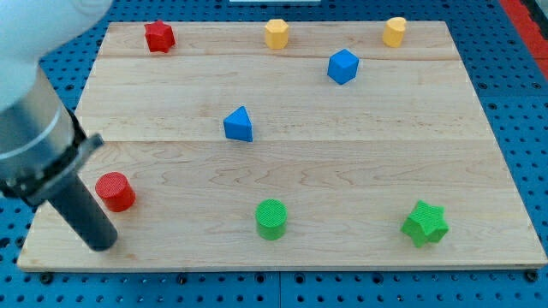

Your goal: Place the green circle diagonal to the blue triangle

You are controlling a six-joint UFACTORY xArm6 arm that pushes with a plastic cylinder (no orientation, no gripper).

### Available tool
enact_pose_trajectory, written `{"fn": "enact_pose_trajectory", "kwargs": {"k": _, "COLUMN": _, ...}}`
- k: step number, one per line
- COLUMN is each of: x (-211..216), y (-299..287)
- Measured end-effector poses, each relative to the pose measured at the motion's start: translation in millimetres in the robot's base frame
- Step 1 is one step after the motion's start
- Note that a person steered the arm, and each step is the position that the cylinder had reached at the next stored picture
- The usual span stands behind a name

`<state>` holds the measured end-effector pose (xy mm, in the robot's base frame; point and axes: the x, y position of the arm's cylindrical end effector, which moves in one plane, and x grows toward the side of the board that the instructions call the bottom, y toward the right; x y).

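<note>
The green circle (271, 219) is a short green cylinder near the bottom middle of the wooden board (342, 162). The blue triangle (239, 124) stands above it, a little to the left, near the board's centre. My tip (103, 244) rests on the board at the bottom left, far left of the green circle and just below-left of a red cylinder (115, 191). The rod slants up to the left into the arm's grey and white body.
A red star (159, 36) lies at the top left. A yellow hexagon-like block (276, 33) and a yellow heart-shaped block lie along the top edge. A blue cube (342, 66) sits at upper right. A green star (425, 223) is at bottom right.
</note>
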<state>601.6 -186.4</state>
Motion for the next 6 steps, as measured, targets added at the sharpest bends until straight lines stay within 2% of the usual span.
{"fn": "enact_pose_trajectory", "kwargs": {"k": 1, "x": 16, "y": 66}}
{"fn": "enact_pose_trajectory", "kwargs": {"k": 3, "x": -14, "y": 158}}
{"fn": "enact_pose_trajectory", "kwargs": {"k": 6, "x": -26, "y": 207}}
